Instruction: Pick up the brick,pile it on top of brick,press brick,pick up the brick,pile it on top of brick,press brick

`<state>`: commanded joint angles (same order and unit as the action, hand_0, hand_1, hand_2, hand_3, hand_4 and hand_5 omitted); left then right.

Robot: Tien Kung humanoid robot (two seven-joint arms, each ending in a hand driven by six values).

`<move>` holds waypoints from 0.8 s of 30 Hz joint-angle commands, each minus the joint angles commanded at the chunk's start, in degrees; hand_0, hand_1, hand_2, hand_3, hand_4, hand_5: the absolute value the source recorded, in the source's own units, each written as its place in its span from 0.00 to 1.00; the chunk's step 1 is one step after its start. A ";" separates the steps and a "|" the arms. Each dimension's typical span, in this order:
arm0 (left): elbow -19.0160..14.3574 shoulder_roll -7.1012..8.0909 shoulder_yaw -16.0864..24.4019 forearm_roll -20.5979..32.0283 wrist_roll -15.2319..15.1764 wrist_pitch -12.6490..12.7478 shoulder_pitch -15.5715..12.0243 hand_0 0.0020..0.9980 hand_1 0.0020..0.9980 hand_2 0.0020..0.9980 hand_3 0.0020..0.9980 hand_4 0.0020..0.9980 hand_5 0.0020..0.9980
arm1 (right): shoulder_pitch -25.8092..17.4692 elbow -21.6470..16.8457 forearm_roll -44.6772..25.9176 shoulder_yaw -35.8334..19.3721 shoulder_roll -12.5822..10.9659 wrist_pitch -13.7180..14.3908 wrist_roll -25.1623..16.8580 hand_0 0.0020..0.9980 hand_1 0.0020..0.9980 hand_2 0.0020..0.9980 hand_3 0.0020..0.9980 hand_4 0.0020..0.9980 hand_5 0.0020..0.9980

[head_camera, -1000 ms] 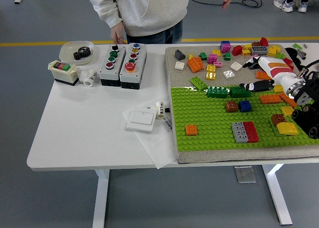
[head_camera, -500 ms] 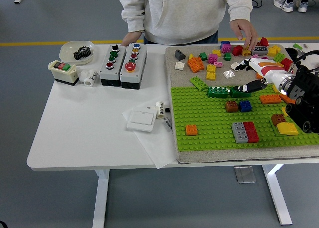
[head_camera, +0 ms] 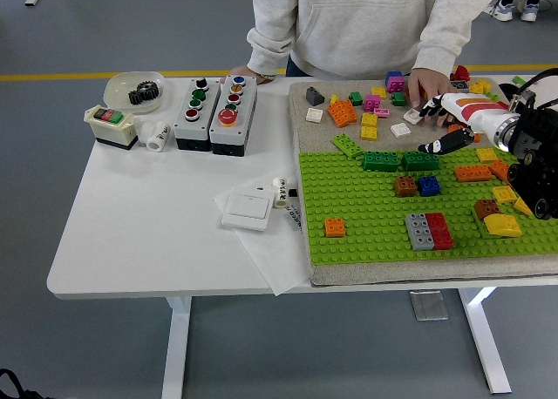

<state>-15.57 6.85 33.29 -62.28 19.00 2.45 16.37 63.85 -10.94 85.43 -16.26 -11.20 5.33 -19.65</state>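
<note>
Green brick (head_camera: 420, 161), long axis left-right, flat on baseplate (head_camera: 366, 229)

A robotics lab is showing here. Button boxes (head_camera: 215, 113) are sitting on a white table (head_camera: 148, 225). Yellow floor tape (head_camera: 52, 76) is running behind.

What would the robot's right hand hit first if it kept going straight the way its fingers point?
Probably the white brick on the grey mat: the right hand points left, fingers extended and holding nothing. Depth is unclear, and the person's hand sits close behind it.
</note>
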 joint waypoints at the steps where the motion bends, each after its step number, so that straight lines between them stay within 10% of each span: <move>1: 0.01 -0.01 0.02 -0.07 -0.02 0.01 0.07 0.76 0.75 0.76 0.60 0.67 0.60 | -0.17 0.00 0.25 -0.35 -0.10 -0.06 -0.05 0.75 0.74 0.75 0.73 0.90 0.36; 24: 0.05 -0.28 0.77 -1.45 -0.09 -0.08 0.76 0.77 0.75 0.76 0.60 0.67 0.60 | -3.49 -1.01 -0.35 -0.07 2.03 1.23 -0.51 0.75 0.74 0.75 0.65 0.80 0.50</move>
<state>-15.52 6.56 34.05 -63.73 18.92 2.37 17.13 60.36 -11.95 85.08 -16.33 -9.16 6.56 -20.16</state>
